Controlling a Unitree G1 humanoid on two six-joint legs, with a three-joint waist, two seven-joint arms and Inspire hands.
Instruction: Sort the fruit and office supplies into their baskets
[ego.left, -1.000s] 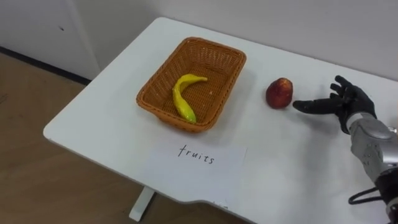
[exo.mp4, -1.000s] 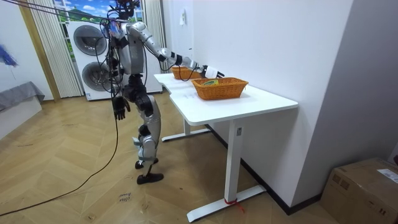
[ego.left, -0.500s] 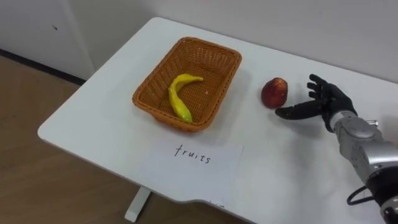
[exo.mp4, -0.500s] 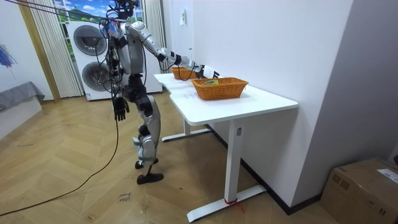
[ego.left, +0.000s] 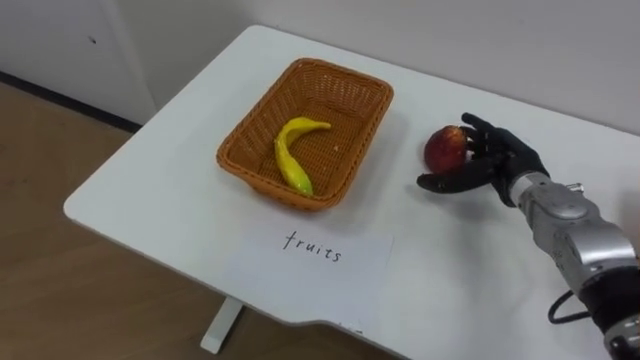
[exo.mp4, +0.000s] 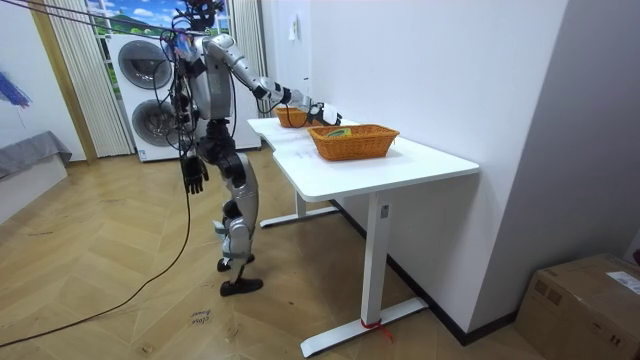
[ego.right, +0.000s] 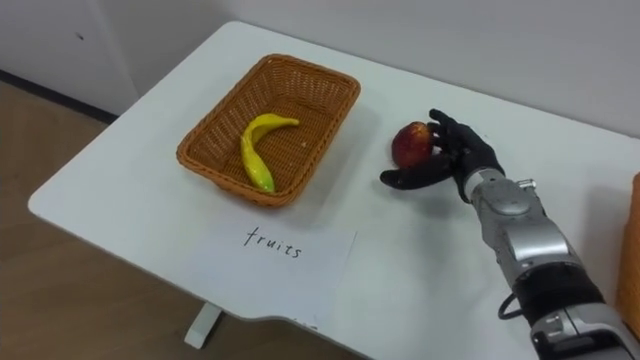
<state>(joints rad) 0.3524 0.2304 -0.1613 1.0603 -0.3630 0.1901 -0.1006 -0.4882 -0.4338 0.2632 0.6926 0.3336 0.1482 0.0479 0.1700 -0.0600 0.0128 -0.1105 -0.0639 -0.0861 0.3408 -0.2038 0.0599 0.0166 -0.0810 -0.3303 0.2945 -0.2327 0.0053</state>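
A red apple (ego.left: 443, 148) lies on the white table (ego.left: 170, 190), to the right of a brown wicker basket (ego.left: 252, 110). A yellow banana (ego.left: 292, 156) rests inside that basket. My right hand (ego.left: 497, 160) comes in from the right and cups the apple: its fingers rest against the fruit's right side and the thumb stretches out in front of it. The hand is open and the apple stays on the table. In the room view I stand at the table's end, with my left hand (exo.mp4: 192, 172) hanging at my side.
A handwritten paper label (ego.left: 312, 258) lies in front of the basket, near the table's front edge. A second wicker basket (exo.mp4: 353, 140) with items in it stands further along the table. Washing machines (exo.mp4: 150, 95) stand behind me on the wood floor.
My right hand has moved left across the table to the apple, and its fingers now touch the fruit. The apple, banana and basket have stayed in place.
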